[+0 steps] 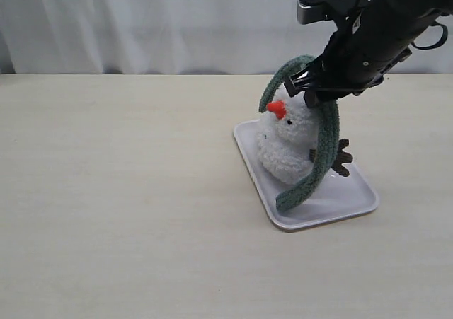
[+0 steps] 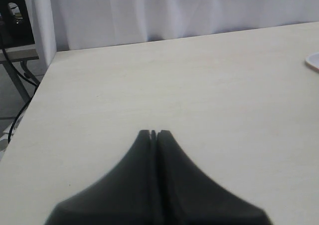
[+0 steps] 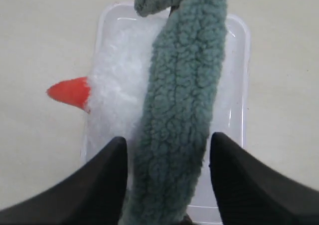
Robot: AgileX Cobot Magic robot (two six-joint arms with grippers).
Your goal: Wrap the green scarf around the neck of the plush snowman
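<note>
My right gripper (image 3: 168,139), jaws apart, straddles the fuzzy sage-green fleece scarf (image 3: 182,85) draped over the fluffy white plush snowman (image 1: 284,149). The scarf looks light, limp and clingy; I'd pinch near a hanging end.

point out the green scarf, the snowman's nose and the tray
green scarf (image 1: 327,146), exterior view, on the strip hanging beside the body
snowman's nose (image 1: 276,109), exterior view, middle of the cone
tray (image 1: 352,192), exterior view, bare floor near its corner

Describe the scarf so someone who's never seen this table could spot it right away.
On the pale table, right of centre, a white tray holds a plush snowman. The scarf arches over its head below the right gripper: the only green, fuzzy strip there.
</note>
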